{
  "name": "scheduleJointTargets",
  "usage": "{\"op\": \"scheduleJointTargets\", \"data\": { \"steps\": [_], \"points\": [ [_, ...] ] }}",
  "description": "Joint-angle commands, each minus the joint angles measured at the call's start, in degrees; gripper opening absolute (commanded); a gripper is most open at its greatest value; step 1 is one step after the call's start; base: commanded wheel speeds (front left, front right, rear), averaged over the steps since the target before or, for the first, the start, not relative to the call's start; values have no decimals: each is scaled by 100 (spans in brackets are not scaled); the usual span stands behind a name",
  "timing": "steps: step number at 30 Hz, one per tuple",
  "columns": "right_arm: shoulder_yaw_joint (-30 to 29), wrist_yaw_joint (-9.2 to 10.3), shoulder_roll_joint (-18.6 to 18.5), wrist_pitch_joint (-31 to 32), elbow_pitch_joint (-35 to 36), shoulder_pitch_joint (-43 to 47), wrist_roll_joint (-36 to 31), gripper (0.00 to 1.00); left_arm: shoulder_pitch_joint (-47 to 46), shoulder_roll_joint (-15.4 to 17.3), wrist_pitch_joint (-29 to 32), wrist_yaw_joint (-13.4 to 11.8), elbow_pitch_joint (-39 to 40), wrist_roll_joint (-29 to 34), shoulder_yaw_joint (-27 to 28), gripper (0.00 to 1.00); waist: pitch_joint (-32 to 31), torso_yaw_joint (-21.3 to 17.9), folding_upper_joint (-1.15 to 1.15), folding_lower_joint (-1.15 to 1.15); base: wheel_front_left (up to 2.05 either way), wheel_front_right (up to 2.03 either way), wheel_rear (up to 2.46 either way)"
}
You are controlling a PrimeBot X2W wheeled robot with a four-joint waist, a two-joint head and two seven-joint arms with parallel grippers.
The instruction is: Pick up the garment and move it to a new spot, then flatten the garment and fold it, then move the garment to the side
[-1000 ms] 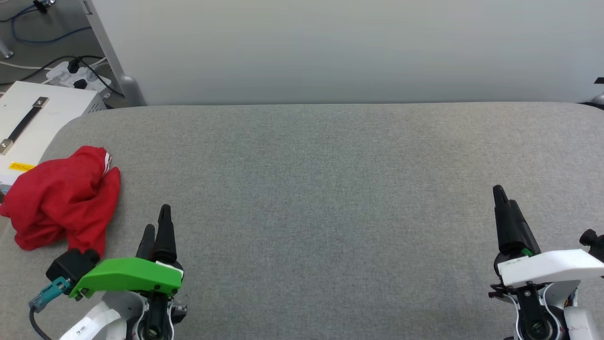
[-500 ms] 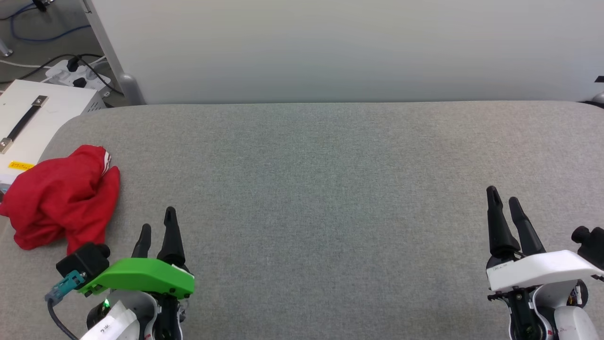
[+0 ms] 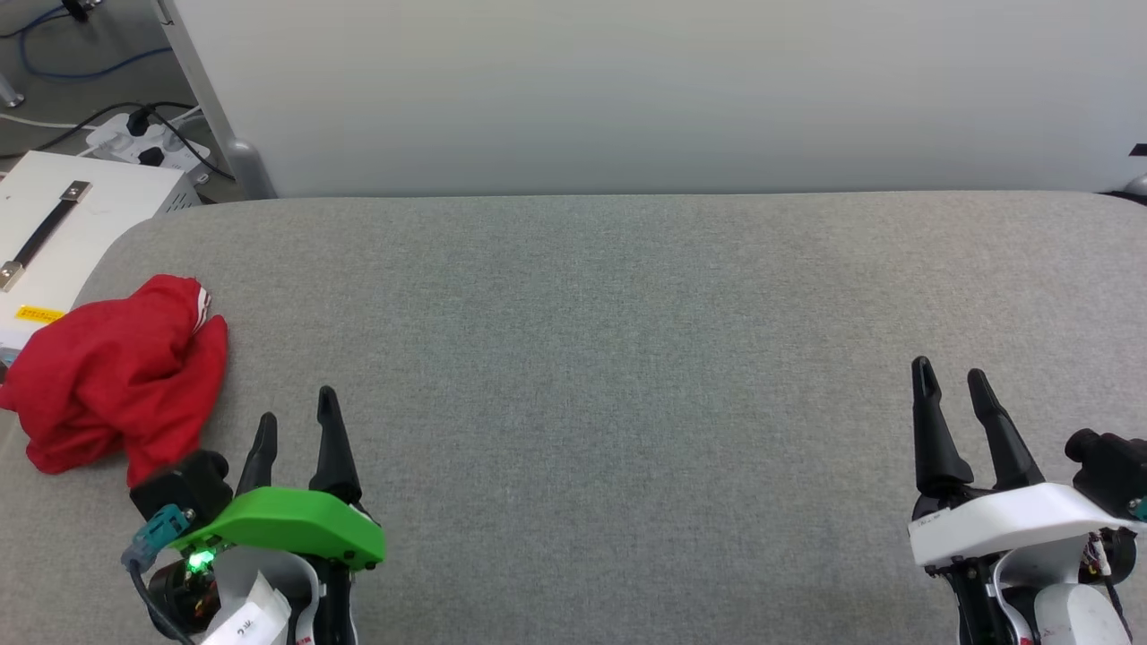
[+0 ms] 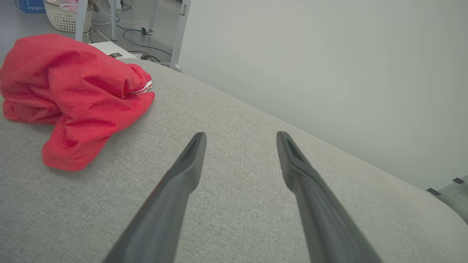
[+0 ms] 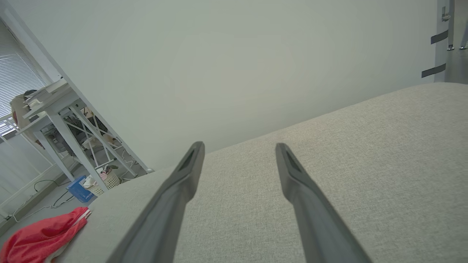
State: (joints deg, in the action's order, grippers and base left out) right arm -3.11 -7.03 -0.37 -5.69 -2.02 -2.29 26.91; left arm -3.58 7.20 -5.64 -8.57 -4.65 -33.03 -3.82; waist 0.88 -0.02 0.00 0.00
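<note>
The garment (image 3: 116,381) lies bunched in a red heap at the far left end of the grey padded surface (image 3: 627,340). Its outer edge seems to reach the rim, beside a white case (image 3: 54,215) standing lower down. A bit of red-and-white stripe trim (image 3: 202,305) peeks out at the top of the heap; no print shows. The left tool (image 3: 297,408) sits near the front edge, just beside the heap's near corner, its fingers spread wide with nothing between them. The right tool (image 3: 948,369) is well apart at the other end of the surface, likewise spread and empty.

Nothing is picked up yet, so the step in hand looks to be the first grab. The left tool seems the natural one for it. In its wrist view the garment (image 4: 73,91) lies up and to the left of the fingers, so it would need to turn toward the heap before going down. I would aim for a raised fold near the middle of the heap rather than the thin flap nearest the tool, so the cloth comes up as one bundle and does not slip over the rim. The fingers should press into the cloth before closing, then lift high enough for the trailing hem to clear the padding. The wide bare middle looks the best place to set it down, within reach of both tools for flattening.
</note>
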Motion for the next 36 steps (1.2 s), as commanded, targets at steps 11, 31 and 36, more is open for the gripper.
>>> {"op": "scheduleJointTargets", "data": {
  "steps": [11, 31, 36],
  "points": [
    [68, -33, -33, -267, 198, 185, -912, 100, 120, 185, -268, -226, 229, 861, -316, 100, 15, -6, 0, 0, 0, 0, 0],
    [206, -41, -51, -654, 425, 345, -2116, 100, 332, 39, -657, -87, 605, 1950, -282, 100, 63, -6, 0, 0, 0, 0, 0],
    [260, -43, -55, -748, 477, 377, -2352, 100, 375, -33, -751, 137, 676, 2237, -222, 100, 75, 2, 0, 0, 0, 0, 0]
  ]
}}
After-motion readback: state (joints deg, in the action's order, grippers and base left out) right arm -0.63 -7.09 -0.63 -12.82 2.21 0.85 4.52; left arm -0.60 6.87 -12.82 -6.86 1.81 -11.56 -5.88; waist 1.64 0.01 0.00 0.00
